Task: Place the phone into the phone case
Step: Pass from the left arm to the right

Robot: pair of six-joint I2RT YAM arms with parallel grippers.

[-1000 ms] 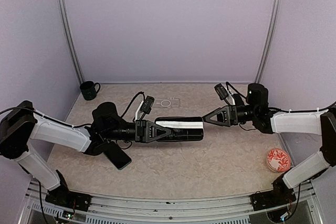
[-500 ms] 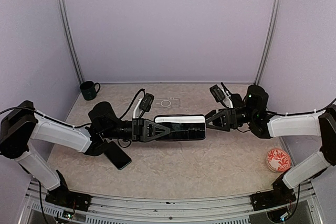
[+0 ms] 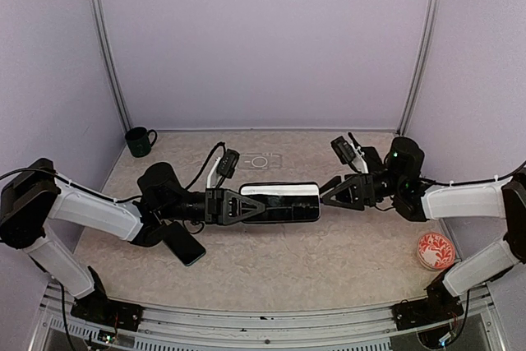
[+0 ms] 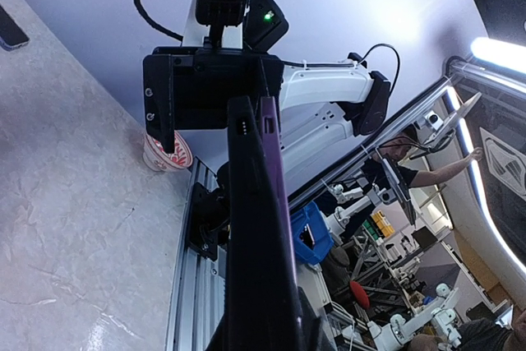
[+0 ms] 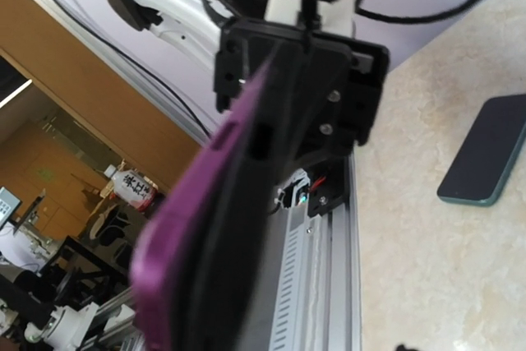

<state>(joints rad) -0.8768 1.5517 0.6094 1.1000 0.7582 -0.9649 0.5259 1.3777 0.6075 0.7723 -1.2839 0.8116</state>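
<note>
Over the middle of the table, what are we looking at first?

We are watching the left gripper reaching in from the left and the right gripper from the right — meeting almost tip to tip.

And the phone?

The phone is hanging in the air between them, lengthwise. The left gripper's jaws are clamping one end of it. In both wrist views we are seeing its purple edge running along a dark body.

Is the right one gripping too?

Its fingertips are sitting right at the phone's other end, but they are standing apart.

Where is the other phone?

The other phone is lying flat on the table under the left arm, apart from the first.

Anything smaller?

A red patterned dish is sitting near the right edge, and a dark green mug is standing in the far left corner.
</note>
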